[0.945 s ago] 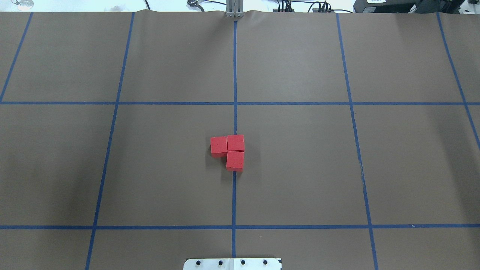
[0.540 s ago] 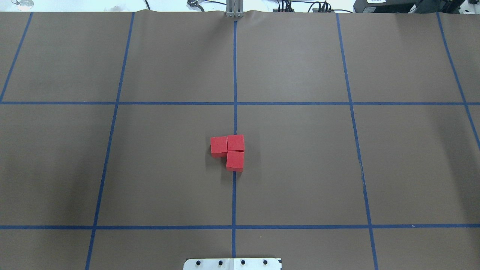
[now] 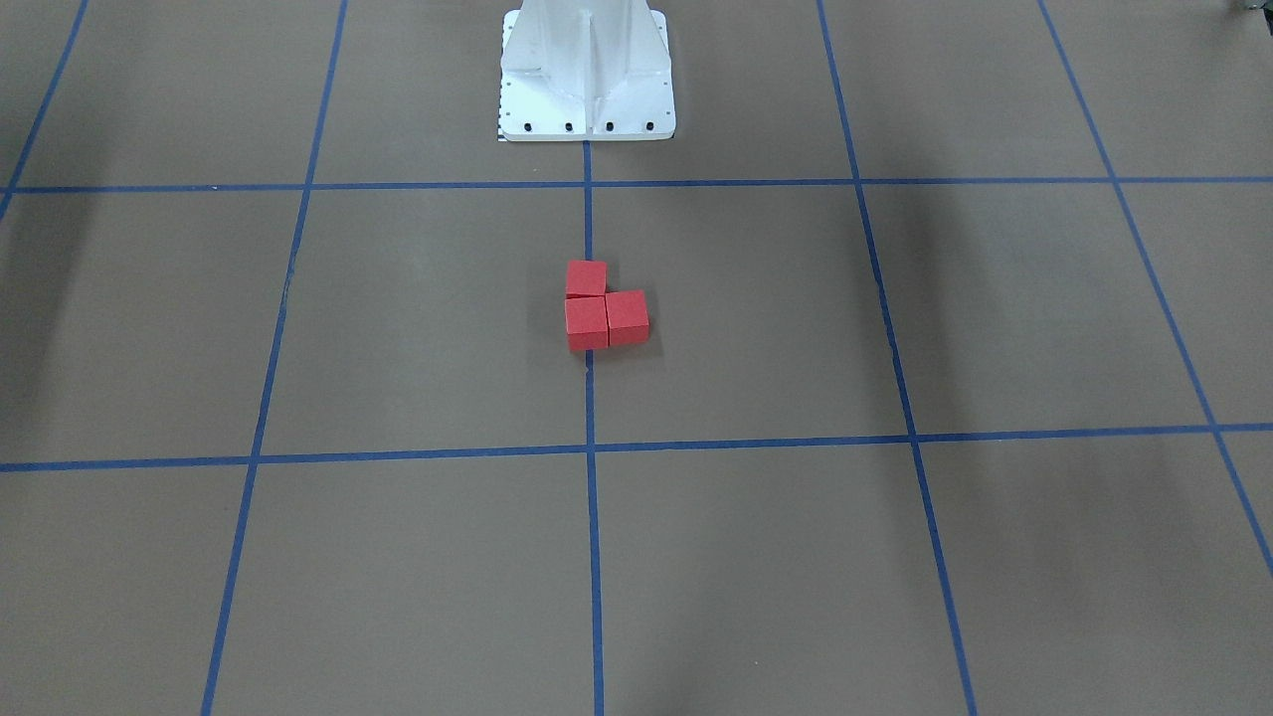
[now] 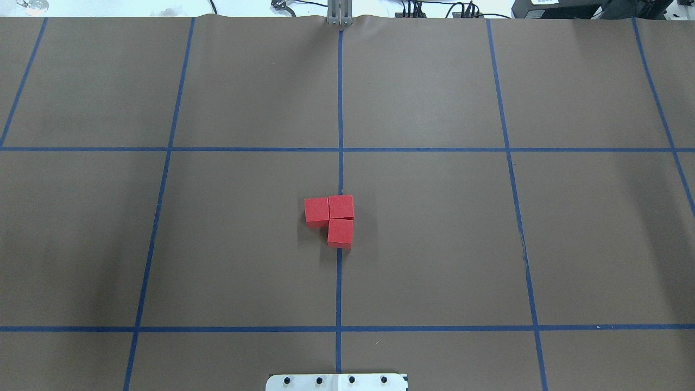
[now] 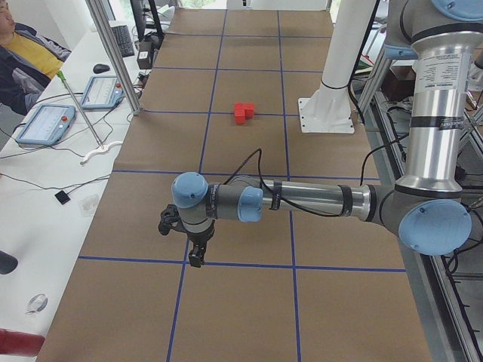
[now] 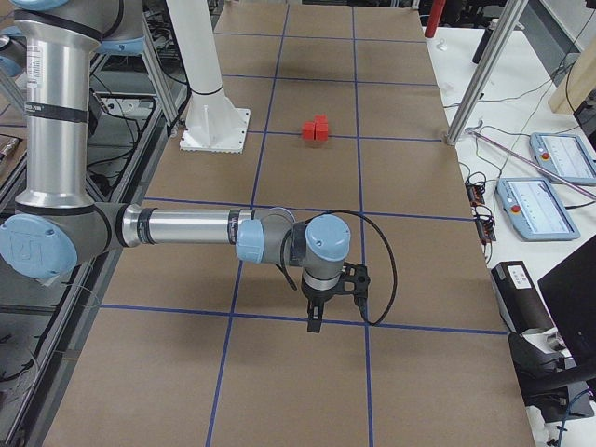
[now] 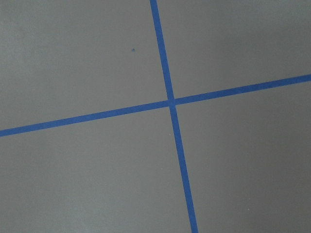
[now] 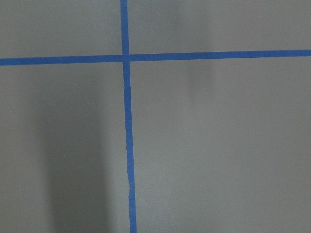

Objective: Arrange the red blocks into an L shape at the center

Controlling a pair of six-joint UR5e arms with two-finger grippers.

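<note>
Three red blocks sit touching in an L on the brown floor at the center [image 4: 339, 282], on and just left of the middle vertical tape line: one at the corner [image 4: 341, 207], one to its left [image 4: 316, 210], one nearer the robot [image 4: 340, 232]. They also show in the front view [image 3: 587, 323] and small in both side views [image 5: 243, 113] [image 6: 317, 128]. My left gripper [image 5: 195, 256] hangs over a tape crossing far from the blocks, seen only in the left side view. My right gripper [image 6: 314, 321] likewise shows only in the right side view. I cannot tell whether either is open or shut.
The white metal base [image 4: 336, 382] stands at the near edge on the middle line, also in the front view [image 3: 587, 70]. An operator [image 5: 23, 53] sits beyond the table's far side with teach pendants [image 5: 45, 124]. Aluminium posts [image 5: 113, 60] stand at that edge.
</note>
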